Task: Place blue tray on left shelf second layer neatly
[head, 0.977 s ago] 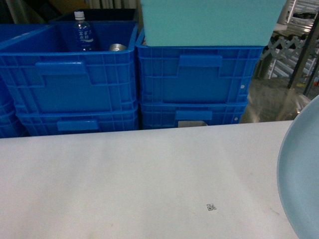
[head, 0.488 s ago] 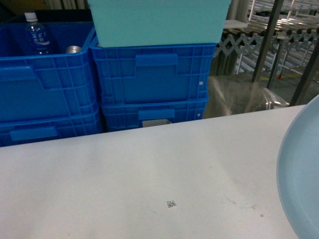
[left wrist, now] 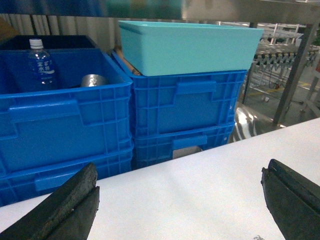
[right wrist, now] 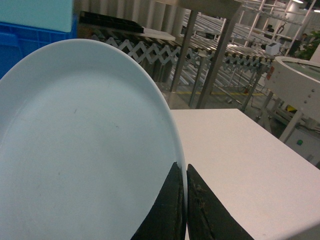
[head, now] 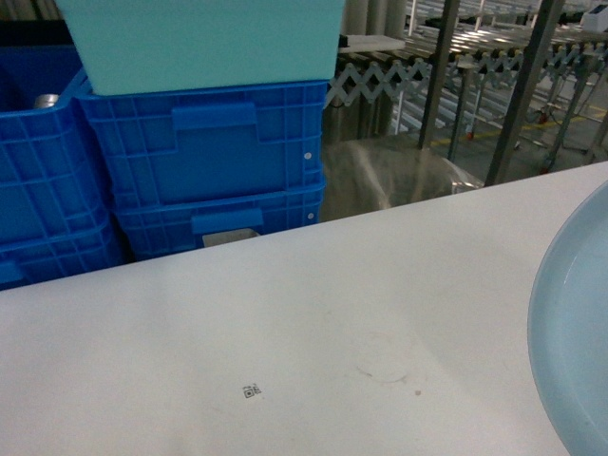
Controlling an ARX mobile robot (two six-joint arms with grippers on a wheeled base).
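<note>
The blue tray [right wrist: 85, 145] is a pale round dish that fills the left of the right wrist view, and its curved edge [head: 575, 351] shows at the right border of the head view. My right gripper [right wrist: 184, 167] is shut on its rim, one black finger on each side, holding it above the white table [head: 285, 323]. My left gripper [left wrist: 180, 185] is open over the table with nothing between its fingers [left wrist: 70, 200]. Neither gripper shows in the head view. Metal racks [head: 494, 76] stand at the back right; which one is the left shelf second layer I cannot tell.
Stacked bright-blue crates [head: 209, 152] stand behind the table with a teal box [head: 199, 43] on top. A crate to the left holds a water bottle [left wrist: 41, 62] and a can [left wrist: 94, 80]. A small printed marker [head: 252, 390] lies on the table. Roller conveyors [right wrist: 215, 50] run beyond the table's right edge.
The head view has swung to the right: crates and the table marker slid left, and racks and floor came into view. The tray stays at the right border.
</note>
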